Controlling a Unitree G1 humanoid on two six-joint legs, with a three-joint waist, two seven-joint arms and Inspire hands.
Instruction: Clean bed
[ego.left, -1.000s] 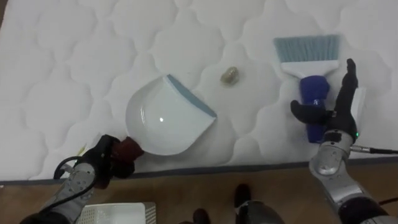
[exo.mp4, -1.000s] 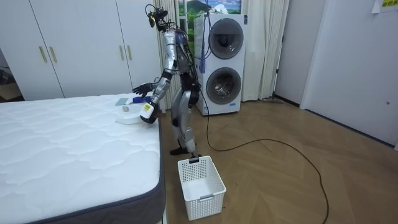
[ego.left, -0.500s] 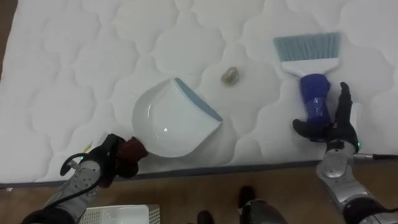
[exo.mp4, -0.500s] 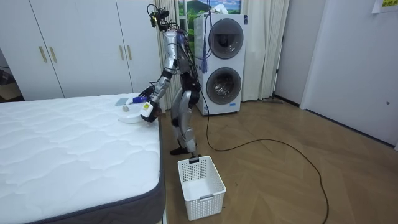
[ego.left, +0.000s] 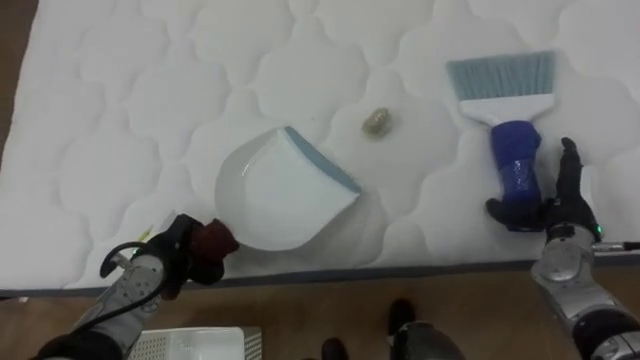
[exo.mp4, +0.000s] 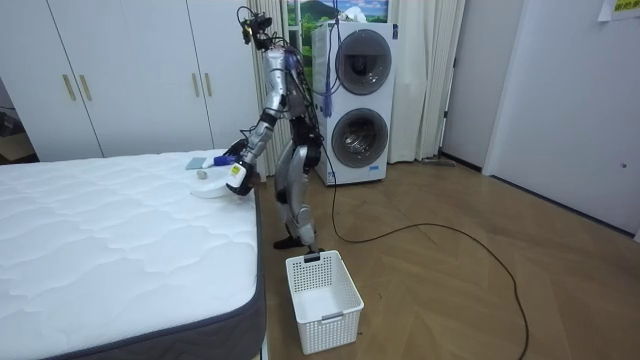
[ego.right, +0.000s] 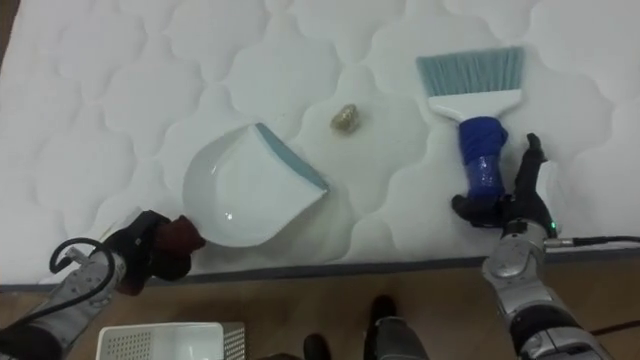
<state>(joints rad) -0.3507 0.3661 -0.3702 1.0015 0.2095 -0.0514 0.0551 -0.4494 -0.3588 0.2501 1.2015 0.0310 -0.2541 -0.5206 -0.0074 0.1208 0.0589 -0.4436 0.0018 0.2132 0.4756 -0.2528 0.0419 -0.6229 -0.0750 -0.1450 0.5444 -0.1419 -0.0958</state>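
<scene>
The brush (ego.left: 515, 150) lies on the bed (ego.left: 120, 100), handle pointing at the robot; the right robot hand (ego.left: 560, 210) sits just right of it, fingers straight, thumb against the handle's end; the left robot hand (ego.left: 170, 262) clasps the dustpan (ego.left: 280, 195), crumb (ego.left: 377, 122) beyond it

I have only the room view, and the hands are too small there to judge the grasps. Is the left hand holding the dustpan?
Observer: Yes. In the eye views the left hand is curled round the dark red handle of the dustpan.
Operator: And the right?
Observer: The right hand is open, fingers straight beside the blue handle of the brush, thumb at the handle's end.
Operator: Any dirt on the bed?
Observer: One small lump lies on the mattress, just beyond the dustpan's blue lip and apart from it.
</scene>
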